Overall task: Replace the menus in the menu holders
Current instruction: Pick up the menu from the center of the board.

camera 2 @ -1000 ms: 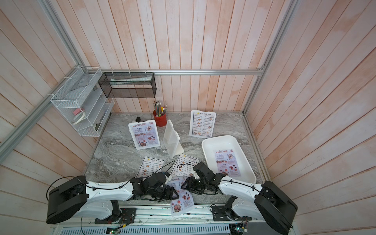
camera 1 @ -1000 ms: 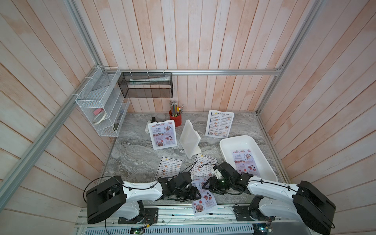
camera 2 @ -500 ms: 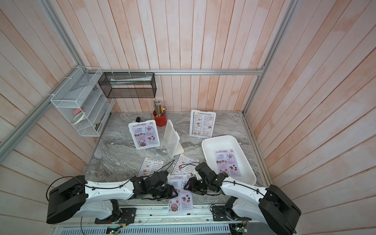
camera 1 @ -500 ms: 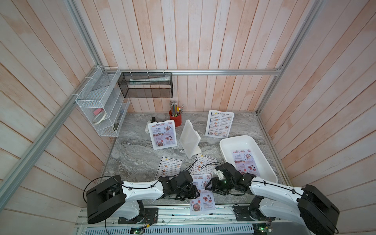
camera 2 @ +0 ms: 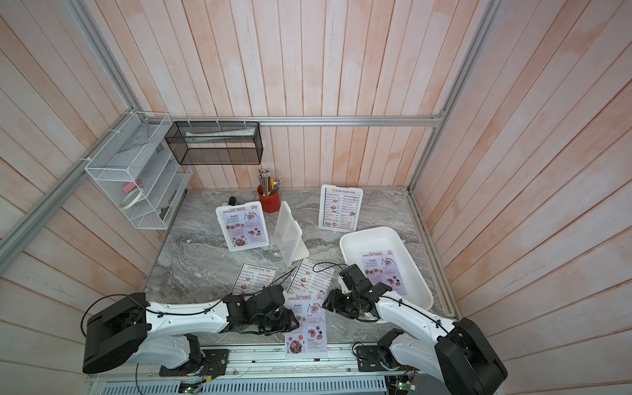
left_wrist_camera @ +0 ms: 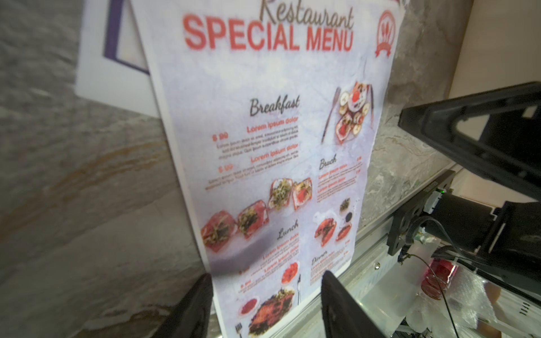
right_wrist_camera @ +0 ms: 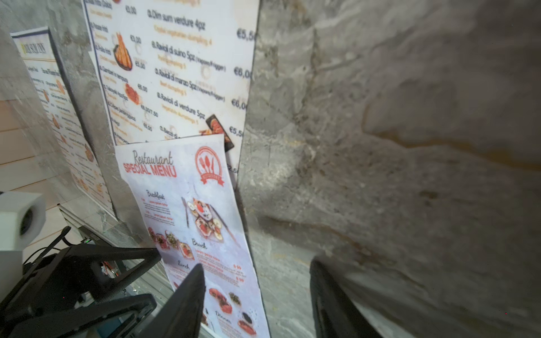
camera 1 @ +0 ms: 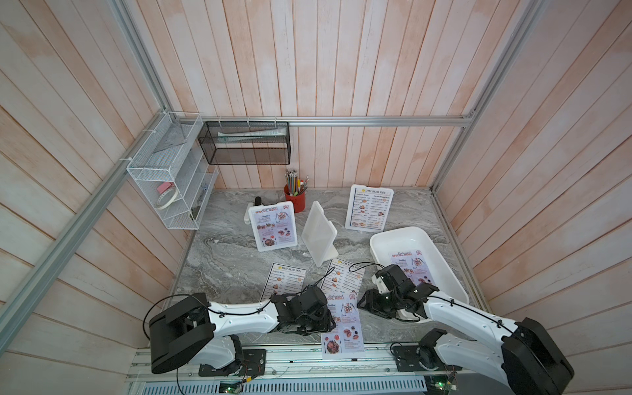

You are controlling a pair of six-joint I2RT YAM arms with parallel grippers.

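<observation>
menu [camera 1: 343, 323] lengthwise front-to-back, title end apparently rearward

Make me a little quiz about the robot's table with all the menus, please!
1. True or false: every menu holder has a menu inside.
2. What lies in the white tray? A) a SPECIAL MENU sheet B) pencils C) a spoon
3. How many DIM SUM INN sheets lie flat on the table?

Key
1. False: the middle holder is empty.
2. A
3. Two
</observation>
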